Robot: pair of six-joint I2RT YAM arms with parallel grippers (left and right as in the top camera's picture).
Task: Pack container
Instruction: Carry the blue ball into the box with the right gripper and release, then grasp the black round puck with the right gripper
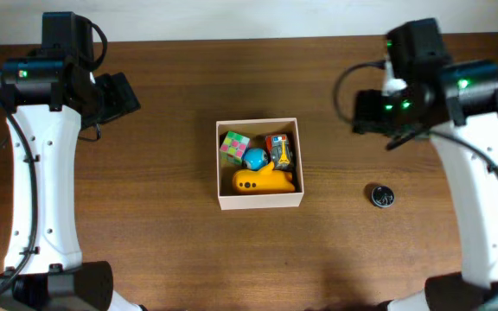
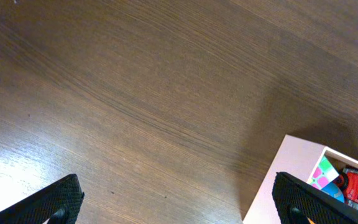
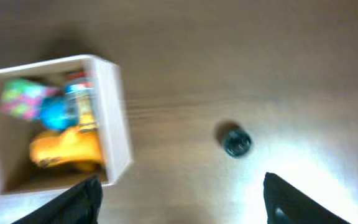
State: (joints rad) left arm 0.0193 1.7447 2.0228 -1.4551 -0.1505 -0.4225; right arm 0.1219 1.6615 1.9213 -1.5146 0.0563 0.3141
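1. Container (image 1: 262,199) sits near the middle of the wooden table (image 1: 145,233), its open top facing up, between the two arms and touching neither
2. Four toys lie packed close together inside it: a multicoloured cube (image 1: 234,146) in the back left corner, a blue ball (image 1: 255,159) just beside the cube, a red and orange toy (image 1: 280,149) along the right wall, and a yellow toy (image 1: 262,180) across the side nearest the arm bases
3. A small dark round object (image 1: 382,195) lies on the bare wood to the right of the container, well apart from it; what it is cannot be told
4. The left gripper (image 2: 179,202) hangs over bare table with its fingers (image 2: 58,200) spread wide and nothing between them; in its wrist view one corner of the container shows at the lower right, just beside one fingertip
5. The right gripper (image 3: 182,202) is also spread wide and empty; its wrist view is blurred, with the container at the left and the small dark round object lying on the wood beyond the gap, nearer the right-hand finger (image 3: 288,200)
6. In the overhead view both arms are held back from the container, one on each side
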